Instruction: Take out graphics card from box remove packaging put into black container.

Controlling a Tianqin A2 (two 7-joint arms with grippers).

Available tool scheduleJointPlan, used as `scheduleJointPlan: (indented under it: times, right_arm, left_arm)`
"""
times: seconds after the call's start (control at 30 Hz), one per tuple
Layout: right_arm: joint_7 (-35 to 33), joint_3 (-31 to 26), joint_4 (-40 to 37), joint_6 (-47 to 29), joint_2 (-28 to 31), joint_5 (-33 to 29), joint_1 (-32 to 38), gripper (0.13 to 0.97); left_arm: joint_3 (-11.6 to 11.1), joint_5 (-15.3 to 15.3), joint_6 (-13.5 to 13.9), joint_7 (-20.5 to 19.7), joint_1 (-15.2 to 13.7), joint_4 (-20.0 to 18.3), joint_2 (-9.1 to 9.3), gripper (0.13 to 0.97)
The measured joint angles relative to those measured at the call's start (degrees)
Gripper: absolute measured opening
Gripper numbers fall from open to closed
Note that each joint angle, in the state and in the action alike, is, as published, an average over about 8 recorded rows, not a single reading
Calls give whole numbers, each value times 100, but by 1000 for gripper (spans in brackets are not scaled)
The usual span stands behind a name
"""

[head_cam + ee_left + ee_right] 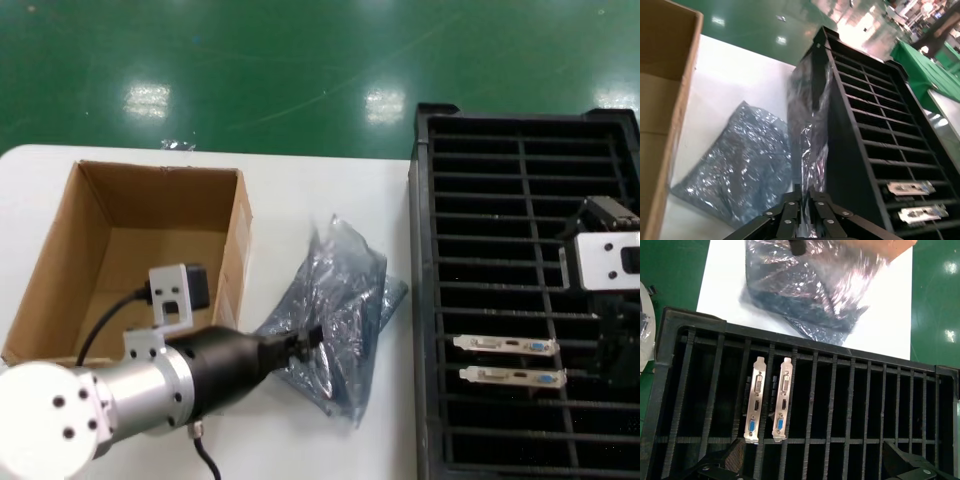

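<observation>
My left gripper (312, 338) (810, 192) is shut on the edge of a crinkly grey-silver piece of packaging (810, 125), which stands up from the table beside the black container (525, 225). A second bag (740, 160) lies flat on the table near it. In the head view both bags form one heap (345, 300). The brown box (140, 245) at the left looks empty. Two graphics cards (505, 345) (515, 377) stand in neighbouring slots, their silver brackets (754, 405) (781, 405) showing blue ports. My right gripper (815, 465) hovers open over the slots, holding nothing.
The white table (330, 440) ends at the green floor (300, 70) behind the box. The black container's raised rim (790, 342) borders the bags. Its other slots hold nothing that shows.
</observation>
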Motion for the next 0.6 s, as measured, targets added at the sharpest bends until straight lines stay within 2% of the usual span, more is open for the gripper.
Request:
scheduleJointPlan:
  times: [0.2,0.37,0.43,0.6]
  right_arm:
    - [0,0,0,0,0,0,0,966]
    - [0,0,0,0,0,0,0,966]
    - [0,0,0,0,0,0,0,966]
    - [0,0,0,0,0,0,0,966]
  left_arm:
    - [-20,-40,-343,204,-243,545,-99,217]
    - [-48,-131,-655,487,-385,849,-225,250]
    - [-65,-156,-791,612,-416,914,-277,250]
    - [-35,-83,-1160,1060,-420,801,-446,347]
